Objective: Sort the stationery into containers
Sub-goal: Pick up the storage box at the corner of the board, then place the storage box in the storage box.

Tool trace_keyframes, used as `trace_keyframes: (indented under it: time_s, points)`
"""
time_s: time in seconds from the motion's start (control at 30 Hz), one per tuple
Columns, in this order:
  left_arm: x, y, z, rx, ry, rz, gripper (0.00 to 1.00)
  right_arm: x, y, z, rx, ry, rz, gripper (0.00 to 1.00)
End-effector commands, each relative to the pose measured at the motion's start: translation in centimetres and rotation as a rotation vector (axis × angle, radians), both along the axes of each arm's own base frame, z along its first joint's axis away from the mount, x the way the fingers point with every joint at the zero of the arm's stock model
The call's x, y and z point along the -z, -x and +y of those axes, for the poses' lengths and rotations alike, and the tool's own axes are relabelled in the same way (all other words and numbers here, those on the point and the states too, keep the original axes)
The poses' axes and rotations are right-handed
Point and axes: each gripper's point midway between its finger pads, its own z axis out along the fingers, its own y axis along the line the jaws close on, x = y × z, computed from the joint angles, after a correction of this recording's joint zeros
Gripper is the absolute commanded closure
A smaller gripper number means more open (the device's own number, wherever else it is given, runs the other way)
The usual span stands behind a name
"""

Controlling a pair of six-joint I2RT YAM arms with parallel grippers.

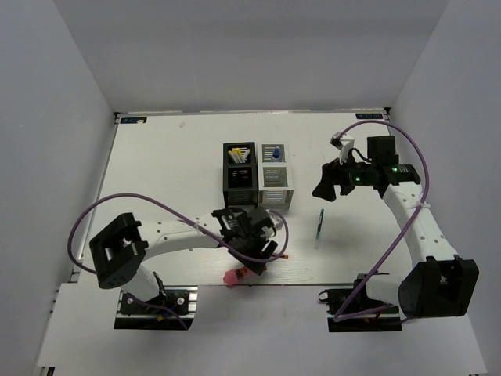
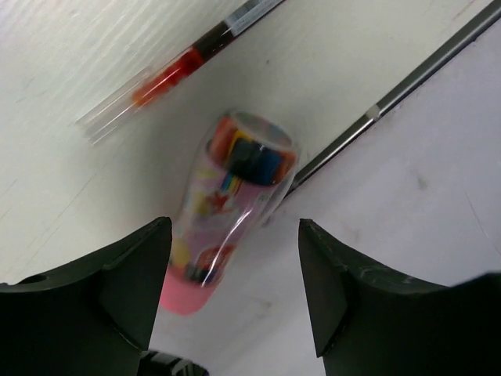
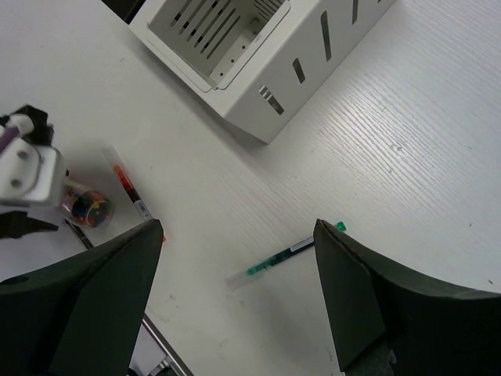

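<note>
The pink stubby cylinder (image 2: 227, 196) lies on its side by the table's near edge, below and between my left gripper's (image 2: 235, 227) open fingers, nearer the left finger. It shows pink in the top view (image 1: 232, 276), just below the left gripper (image 1: 250, 261). A red pen (image 2: 168, 74) lies beyond it. My right gripper (image 3: 239, 227) is open and empty, hovering above a dark green pen (image 3: 290, 252) that also shows in the top view (image 1: 320, 225). The black box (image 1: 239, 184) holds yellow-tipped sticks (image 1: 239, 157). The white box (image 1: 275, 188) holds the blue-capped bottle (image 1: 275, 153).
A metal rail (image 2: 399, 86) runs along the table's near edge next to the cylinder. The white box (image 3: 258, 63) fills the top of the right wrist view. The red pen (image 3: 129, 188) and the left arm's white connector (image 3: 27, 168) sit at that view's left.
</note>
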Motion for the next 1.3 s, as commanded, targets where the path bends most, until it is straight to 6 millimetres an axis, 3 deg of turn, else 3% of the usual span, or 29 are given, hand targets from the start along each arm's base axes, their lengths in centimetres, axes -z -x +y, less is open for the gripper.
trace_keyframes:
  time_s: [0.0,0.1,0.33,0.5,0.6,0.7,0.73,0.83,0.87,0.9,1.13,1.27]
  points:
    - [0.7,-0.8,-1.9,-0.003,-0.008,-0.075,0.24,-1.0,-0.1,-0.2,0.004,-0.02,-0.025,0.17]
    - [2.7,-1.0,-1.9,-0.023,-0.072,-0.114,0.26,-1.0,0.0,-0.2,0.008,-0.03,-0.016,0.17]
    - [5.3,-1.1,0.7,-0.055,-0.218,-0.199,0.48,-0.9,0.4,-0.4,0.015,-0.047,-0.008,0.17]
    - [3.7,-0.7,1.4,-0.07,-0.184,-0.226,0.81,-0.6,0.9,-0.4,0.015,-0.061,0.005,0.17]
    - [1.1,-0.5,0.8,-0.059,-0.103,-0.254,0.99,-0.7,1.1,-0.2,0.002,-0.078,0.007,0.2]
    - [-4.8,-1.0,-1.0,-0.036,0.068,-0.322,1.0,-1.0,1.6,0.0,-0.019,-0.098,0.006,0.32]
    - [-7.7,-1.6,-2.2,-0.044,0.141,-0.359,1.0,-1.0,1.9,0.2,-0.039,-0.106,0.004,0.45]
    - [-14.5,-3.8,-3.1,-0.086,0.28,-0.489,1.0,-0.9,2.7,0.7,-0.086,-0.126,0.006,0.75]
    - [-15.9,-5.4,-2.8,-0.136,0.294,-0.553,1.0,-0.6,2.9,0.6,-0.091,-0.126,0.014,0.96]
    - [-17.7,-6.5,-3.2,-0.174,0.337,-0.613,1.0,-0.4,3.1,0.8,-0.104,-0.128,0.016,1.0]
    - [-25.7,-15.2,-2.9,-0.469,0.481,-1.01,1.0,1.2,4.4,0.6,-0.129,-0.108,0.038,1.0]
    - [-26.1,-20.2,-2.2,-0.594,0.413,-1.114,1.0,1.8,5.1,0.5,-0.143,-0.102,0.052,1.0]
